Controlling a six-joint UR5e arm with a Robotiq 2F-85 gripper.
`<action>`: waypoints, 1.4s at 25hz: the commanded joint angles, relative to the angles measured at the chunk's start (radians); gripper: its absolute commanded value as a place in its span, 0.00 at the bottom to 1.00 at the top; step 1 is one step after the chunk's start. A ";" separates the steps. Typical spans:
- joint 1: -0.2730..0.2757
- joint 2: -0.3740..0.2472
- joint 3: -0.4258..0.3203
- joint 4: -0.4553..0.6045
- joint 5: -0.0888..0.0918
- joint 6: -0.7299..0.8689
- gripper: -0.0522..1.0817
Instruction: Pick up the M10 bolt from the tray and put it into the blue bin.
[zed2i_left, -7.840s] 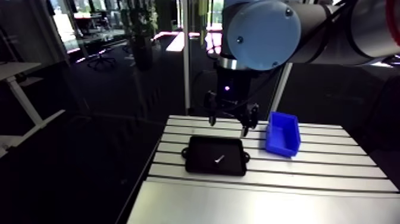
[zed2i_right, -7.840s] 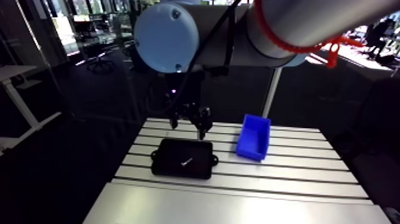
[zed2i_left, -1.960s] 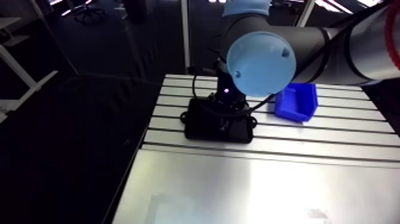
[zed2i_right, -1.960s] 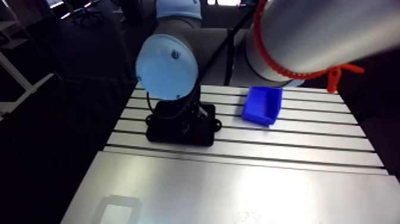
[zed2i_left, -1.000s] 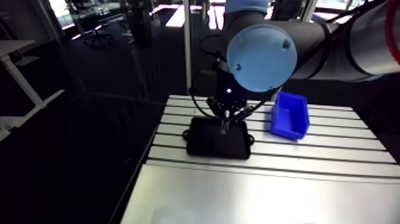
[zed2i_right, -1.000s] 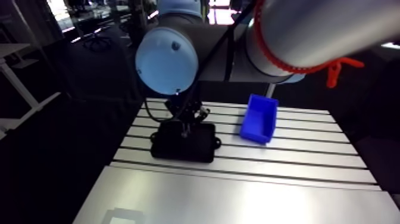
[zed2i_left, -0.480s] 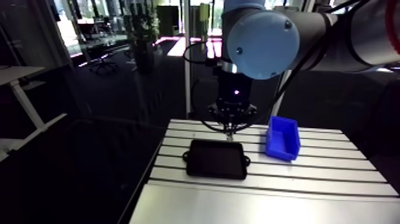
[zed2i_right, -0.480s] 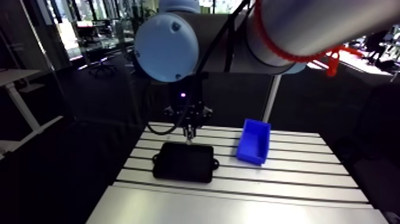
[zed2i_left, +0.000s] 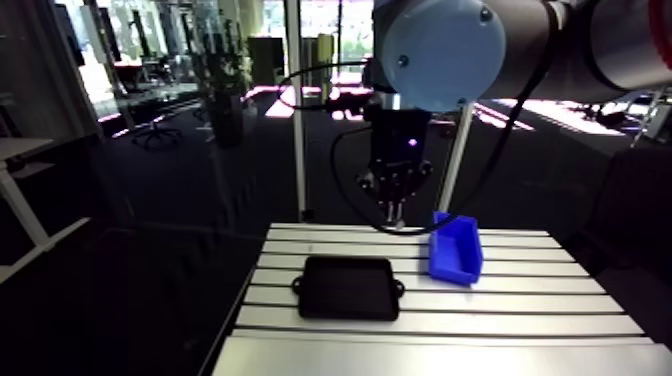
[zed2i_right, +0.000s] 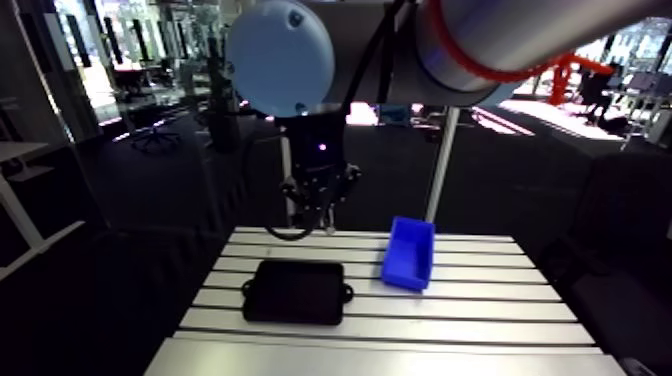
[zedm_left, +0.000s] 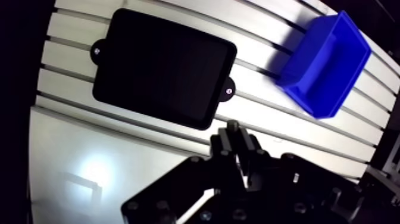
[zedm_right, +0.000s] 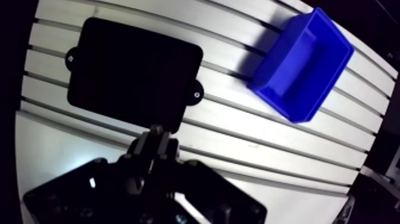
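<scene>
In the wrist view the black tray (zedm_left: 161, 68) lies flat on the slotted table with nothing showing inside it. The blue bin (zedm_left: 324, 65) stands beside the tray, a short gap away. My gripper (zedm_left: 233, 136) is shut, and a small grey stub, the M10 bolt (zedm_left: 233, 126), pokes out between its fingertips. In the arm view the gripper (zed2i_left: 393, 215) hangs high over the table's far edge, above the gap between the tray (zed2i_left: 347, 287) and the bin (zed2i_left: 455, 250).
The slotted aluminium table (zed2i_left: 520, 300) stretches to the right of the bin and ends in a smooth plate (zed2i_left: 450, 355) at the near side. An upright post (zed2i_left: 296, 120) stands behind the table's far edge.
The gripper, down in the tray earlier, has lifted high above it and drifted toward the bin. The bolt lying in the tray in the earliest frames is gone from it.
</scene>
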 joint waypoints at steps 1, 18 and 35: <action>-0.059 -0.022 -0.026 0.027 0.013 -0.294 0.98; -0.352 0.010 -0.086 0.149 0.091 -1.141 0.97; -0.350 0.186 -0.180 0.113 0.057 -1.221 0.96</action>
